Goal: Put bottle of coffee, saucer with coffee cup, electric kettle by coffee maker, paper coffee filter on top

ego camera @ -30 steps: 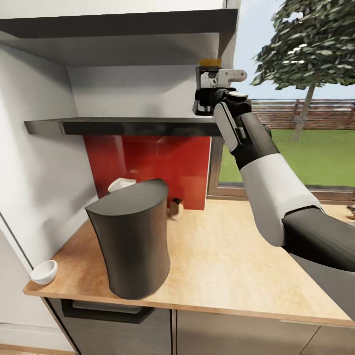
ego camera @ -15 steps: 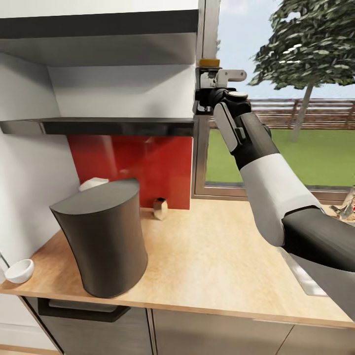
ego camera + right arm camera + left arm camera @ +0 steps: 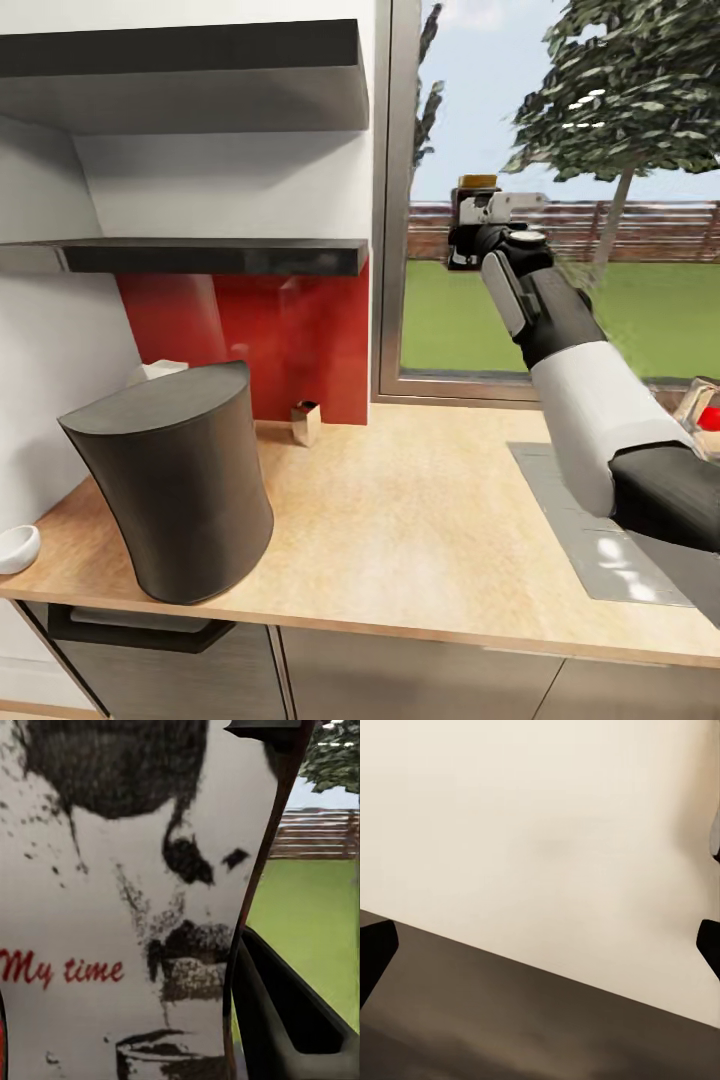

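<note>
Up high, right end effector [image 3: 472, 232] grips bottle of coffee [image 3: 474, 200].

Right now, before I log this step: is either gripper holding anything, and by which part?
The right gripper holds the bottle of coffee by its labelled body, below the brownish-gold cap. The left gripper's fingertips stand apart over a pale surface with nothing between them.

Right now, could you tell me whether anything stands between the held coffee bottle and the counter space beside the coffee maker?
Nothing visible does. The right gripper holds the bottle of coffee past the shelf's end, and the countertop right of the coffee maker looks mostly bare, with a small cup by the red backsplash.
</note>
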### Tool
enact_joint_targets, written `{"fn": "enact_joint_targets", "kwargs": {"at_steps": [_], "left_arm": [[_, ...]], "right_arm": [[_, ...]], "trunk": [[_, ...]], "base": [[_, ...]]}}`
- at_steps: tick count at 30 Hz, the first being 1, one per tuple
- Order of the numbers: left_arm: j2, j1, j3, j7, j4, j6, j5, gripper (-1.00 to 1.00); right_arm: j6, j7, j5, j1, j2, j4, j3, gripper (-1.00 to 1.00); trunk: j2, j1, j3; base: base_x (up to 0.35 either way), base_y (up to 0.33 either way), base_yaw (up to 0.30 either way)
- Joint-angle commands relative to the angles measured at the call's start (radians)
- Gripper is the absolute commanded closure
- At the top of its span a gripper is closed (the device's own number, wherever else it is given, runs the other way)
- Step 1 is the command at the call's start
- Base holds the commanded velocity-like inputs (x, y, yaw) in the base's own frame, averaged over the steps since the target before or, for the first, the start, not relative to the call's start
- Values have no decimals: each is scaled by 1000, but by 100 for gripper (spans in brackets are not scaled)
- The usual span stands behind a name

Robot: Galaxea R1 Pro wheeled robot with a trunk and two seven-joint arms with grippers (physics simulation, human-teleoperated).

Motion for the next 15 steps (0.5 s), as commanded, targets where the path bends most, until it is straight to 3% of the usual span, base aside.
{"fn": "enact_joint_targets", "kwargs": {"at_steps": [1,5,15], "left_arm": [[0,0,7,1,-1,4,-10,-100],[-2,0,7,1,-1,3,-10,-100],[-3,0,7,1,-2,2,-12,-100]], "right_arm": [[0,-11,-9,24,-5,-5,4,100],[-27,-12,-9,113,-23,-5,4,100],[-220,-12,-9,328,-54,-4,4,100]], "trunk": [[-2,1,-2],[-2,1,-2],[-2,1,-2]], "base": [[0,-6,0],[0,-2,0],[0,0,0]]}}
